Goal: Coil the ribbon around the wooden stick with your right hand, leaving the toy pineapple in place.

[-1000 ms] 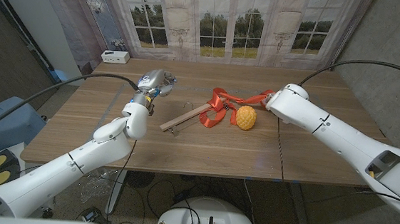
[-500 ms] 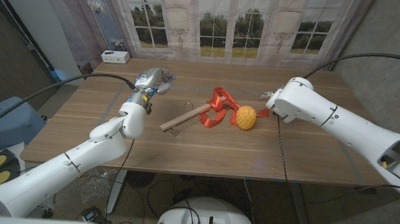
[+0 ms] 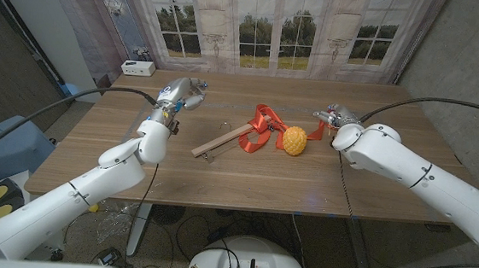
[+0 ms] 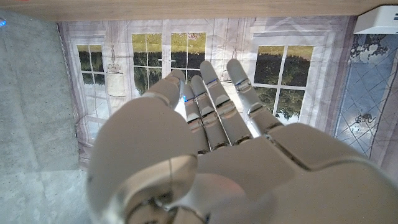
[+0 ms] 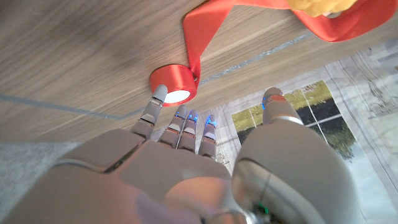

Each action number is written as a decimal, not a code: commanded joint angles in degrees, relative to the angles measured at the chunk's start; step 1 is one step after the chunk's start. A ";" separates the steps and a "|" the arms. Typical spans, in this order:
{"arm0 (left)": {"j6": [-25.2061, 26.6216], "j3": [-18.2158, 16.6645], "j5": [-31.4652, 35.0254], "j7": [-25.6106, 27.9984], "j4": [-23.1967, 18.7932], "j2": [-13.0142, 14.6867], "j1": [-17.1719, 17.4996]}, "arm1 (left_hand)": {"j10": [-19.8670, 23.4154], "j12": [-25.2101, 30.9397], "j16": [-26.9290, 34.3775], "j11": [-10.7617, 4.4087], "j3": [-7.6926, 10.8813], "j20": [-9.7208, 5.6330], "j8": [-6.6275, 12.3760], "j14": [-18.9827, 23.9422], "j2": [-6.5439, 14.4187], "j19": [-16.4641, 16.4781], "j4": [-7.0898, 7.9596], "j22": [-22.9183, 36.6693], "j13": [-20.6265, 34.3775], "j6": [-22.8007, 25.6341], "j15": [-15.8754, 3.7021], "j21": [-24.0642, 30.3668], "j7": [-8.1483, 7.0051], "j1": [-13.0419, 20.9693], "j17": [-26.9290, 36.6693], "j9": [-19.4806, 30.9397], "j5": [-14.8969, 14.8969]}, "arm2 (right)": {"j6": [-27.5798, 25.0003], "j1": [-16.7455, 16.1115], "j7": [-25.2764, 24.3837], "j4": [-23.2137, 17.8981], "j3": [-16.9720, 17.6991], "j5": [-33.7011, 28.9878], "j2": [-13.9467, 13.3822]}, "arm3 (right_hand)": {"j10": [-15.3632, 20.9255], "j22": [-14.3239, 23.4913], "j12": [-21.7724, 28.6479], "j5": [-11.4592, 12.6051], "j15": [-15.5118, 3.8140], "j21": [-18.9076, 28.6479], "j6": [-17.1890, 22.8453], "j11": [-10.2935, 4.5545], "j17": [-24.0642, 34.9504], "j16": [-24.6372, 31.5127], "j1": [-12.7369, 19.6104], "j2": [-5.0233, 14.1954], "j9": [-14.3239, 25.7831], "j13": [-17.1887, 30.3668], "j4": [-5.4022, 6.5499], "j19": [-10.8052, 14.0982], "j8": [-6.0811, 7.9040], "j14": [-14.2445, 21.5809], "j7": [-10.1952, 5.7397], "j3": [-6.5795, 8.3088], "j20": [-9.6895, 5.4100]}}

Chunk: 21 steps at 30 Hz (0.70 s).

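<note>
A wooden table with a plank-grain top stands before a backdrop printed with white-framed windows, trees and grass. A small white box sits at the table's far left corner. A grey wall rises on the right. On the left are dark panels and a blue object on the floor. Cables lie under the table.
</note>
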 commanded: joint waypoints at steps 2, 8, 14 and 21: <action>-14.60 -3.51 -8.68 -1.28 2.49 0.71 1.11 | -2.59 -0.79 0.27 0.43 0.86 0.80 -0.23 -3.20 -0.60 0.87 -0.15 0.12 -0.96 -3.05 -3.84 -1.21 0.13 -1.99 -2.40 -0.69 0.40 | 39.31 -22.49 2.68 0.24 14.74 -8.05 1.66 | 2.11 0.11 0.75 -0.75 0.31 -0.36 1.37 0.51 -0.81 0.35 -0.35 0.78 -0.07 -0.28 0.29 1.49 0.48 2.07 0.17 0.31 -1.99; -20.02 -5.13 -12.00 -2.51 4.45 0.69 1.55 | -5.41 -1.12 0.24 1.03 1.35 1.18 -0.09 -6.80 -1.52 0.66 -0.59 0.06 -2.28 -5.45 -2.81 -2.70 0.34 -3.45 -4.95 -1.69 0.47 | 48.13 -26.10 5.00 2.03 17.49 -9.48 4.47 | 2.55 0.06 0.68 -1.36 1.01 -0.63 2.26 0.89 -1.67 0.08 -1.15 0.76 -0.09 -0.69 0.35 2.65 0.47 2.70 0.41 0.17 -3.22; -26.19 -6.50 -15.37 -4.42 7.15 0.71 1.72 | -7.16 -1.18 0.33 1.19 1.59 1.37 -0.12 -9.26 -2.03 0.43 -0.76 0.05 -3.34 -7.05 -2.36 -3.76 0.40 -4.50 -6.61 -2.45 0.44 | 55.97 -28.82 6.44 3.47 19.26 -10.91 7.97 | 2.45 -0.01 0.42 -1.77 1.13 -1.46 3.38 0.94 -2.39 -0.40 -2.11 0.71 -0.10 -1.09 0.57 2.12 0.61 2.58 0.65 -0.08 -2.38; -33.17 -7.90 -20.60 -7.78 11.29 0.13 1.58 | -7.95 -1.03 0.58 1.64 1.77 1.20 -0.11 -10.09 -2.29 0.32 -0.88 0.05 -4.10 -8.08 -1.64 -4.48 0.73 -5.14 -7.69 -2.98 0.40 | 63.21 -31.65 6.59 4.06 21.19 -12.61 12.00 | 4.05 -0.07 0.73 -2.13 0.85 -2.28 4.75 0.90 -3.41 -0.37 -3.29 0.73 -0.13 -1.68 0.79 2.39 0.70 4.14 0.70 -0.29 -0.89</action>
